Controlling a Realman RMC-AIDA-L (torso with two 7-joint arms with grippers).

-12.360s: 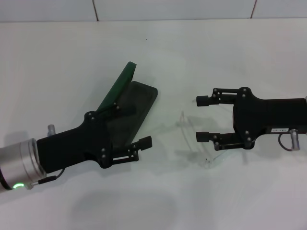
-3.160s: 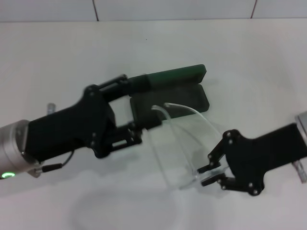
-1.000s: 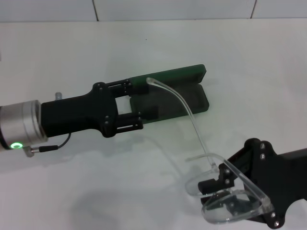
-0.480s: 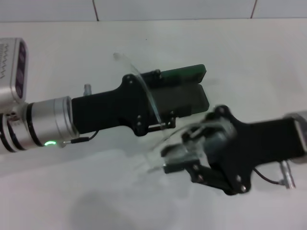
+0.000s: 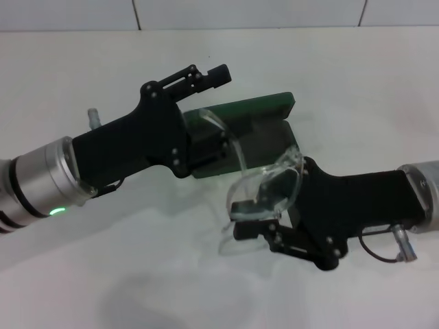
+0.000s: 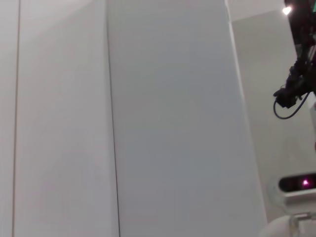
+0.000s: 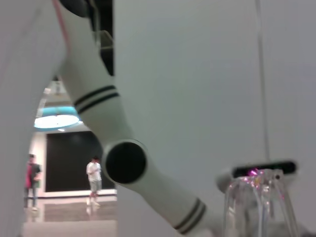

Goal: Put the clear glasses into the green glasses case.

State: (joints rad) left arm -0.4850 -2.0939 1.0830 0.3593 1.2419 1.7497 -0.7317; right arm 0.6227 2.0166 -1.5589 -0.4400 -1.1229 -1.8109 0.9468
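Head view: carrying the clear glasses (image 5: 264, 181) toward the green glasses case (image 5: 254, 130).
My right gripper (image 5: 252, 221), frame centre, clenches the glasses; my left gripper (image 5: 216, 110) spreads released over the open case; next, lower them inside.

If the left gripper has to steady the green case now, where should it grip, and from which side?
Probably the case's open short end, coming from the robot's left, where the left gripper already hovers. The lid stands raised along the far edge, and the right gripper with the clear glasses crowds the near side.
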